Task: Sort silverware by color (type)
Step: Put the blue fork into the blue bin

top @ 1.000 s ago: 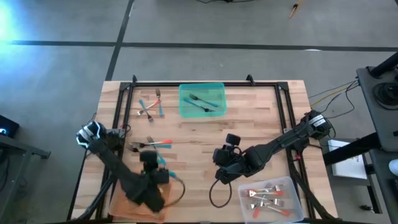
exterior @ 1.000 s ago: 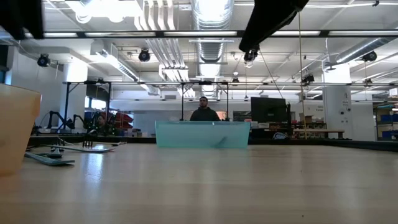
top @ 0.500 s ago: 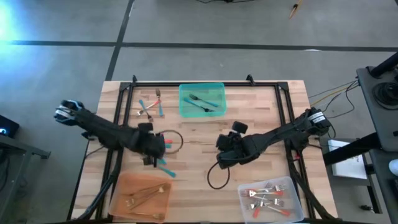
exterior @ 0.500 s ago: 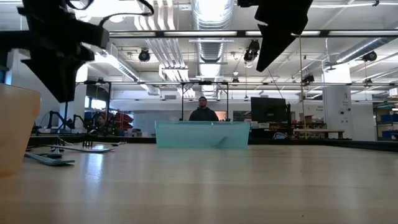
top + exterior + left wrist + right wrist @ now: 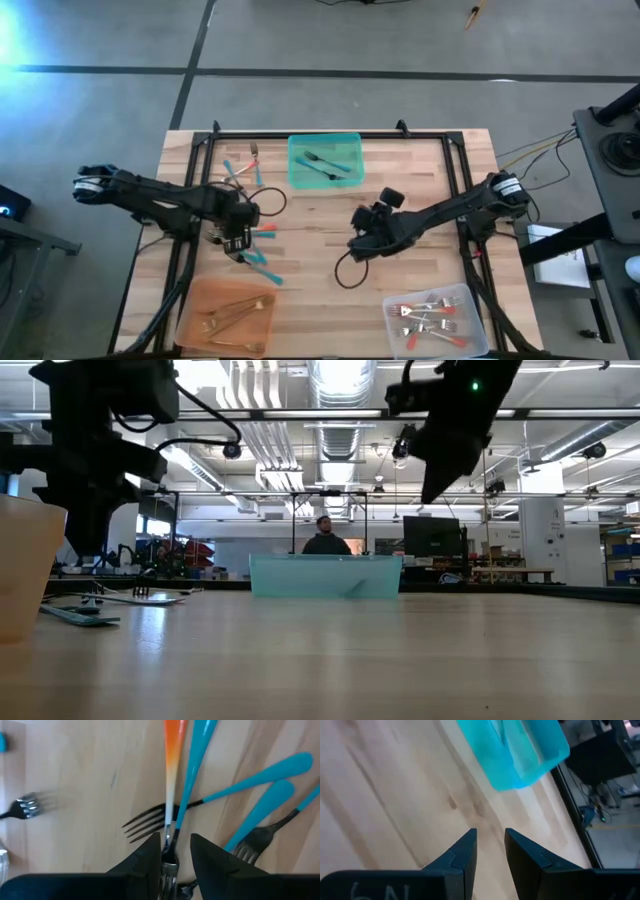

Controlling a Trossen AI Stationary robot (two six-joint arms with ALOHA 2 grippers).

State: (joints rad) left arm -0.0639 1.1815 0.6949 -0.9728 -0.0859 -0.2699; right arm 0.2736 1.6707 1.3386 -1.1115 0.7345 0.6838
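My left gripper (image 5: 238, 236) points down over a loose pile of silverware (image 5: 258, 252) at the table's left middle. It is open and hangs above the table (image 5: 85, 545). Its fingers stand on either side of the silver neck of an orange-red-handled fork (image 5: 170, 795), which lies across teal-handled forks (image 5: 260, 770). My right gripper (image 5: 357, 247) hovers open over bare wood at the table's middle (image 5: 490, 855), slanting down, with nothing between its fingers. A second small cluster of silverware (image 5: 240, 170) lies at the far left.
A teal tray (image 5: 352, 172) holding teal-handled forks stands at the far middle. Gold forks lie in an orange tray (image 5: 200, 300) at the near left, red-handled ones in a clear tray (image 5: 470, 300) at the near right. A person stands in the room behind the table (image 5: 328, 540).
My left gripper has swung from over the orange tray toward the table's far edge and come down over the loose pile, turning as it went. My right gripper has drifted a little toward the far edge and tipped further down.
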